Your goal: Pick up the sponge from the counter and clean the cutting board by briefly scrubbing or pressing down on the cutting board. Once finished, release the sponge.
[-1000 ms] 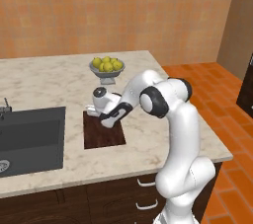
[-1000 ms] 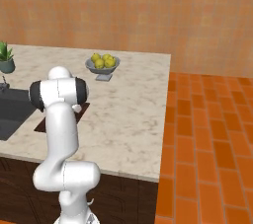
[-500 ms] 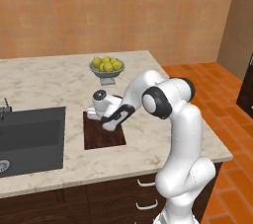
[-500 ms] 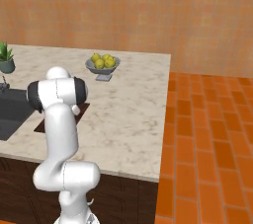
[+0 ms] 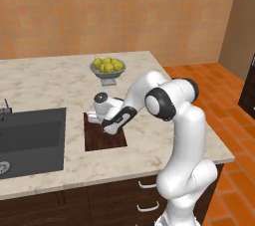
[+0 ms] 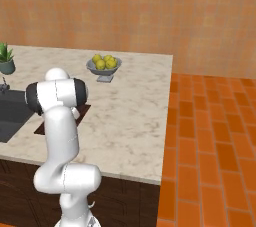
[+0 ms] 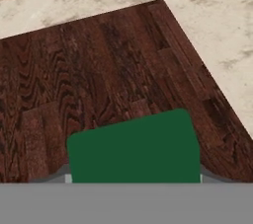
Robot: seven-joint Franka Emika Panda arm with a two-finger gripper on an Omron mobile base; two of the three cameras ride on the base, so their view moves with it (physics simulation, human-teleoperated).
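Note:
The dark brown wood-grain cutting board (image 5: 107, 139) lies flat on the marbled counter (image 5: 45, 80), just right of the sink. My gripper (image 5: 93, 117) is low over the middle of the board. In the hand view the sponge (image 7: 133, 150) shows its green top between my fingertips, and the gripper (image 7: 133, 178) is shut on it. The sponge rests against the cutting board (image 7: 99, 70) or sits just above it; I cannot tell which. In the right base view my arm hides most of the cutting board (image 6: 84, 111).
A grey bowl of lemons (image 5: 107, 66) stands on the counter behind the board. The dark sink basin (image 5: 30, 140) lies to the board's left, with a faucet (image 5: 5, 108) at its edge. A potted plant (image 6: 6, 58) stands at the far left. The counter ends just right of my arm.
The hand has shifted slightly towards the front over the board's middle, staying low. The sponge stays between the fingers.

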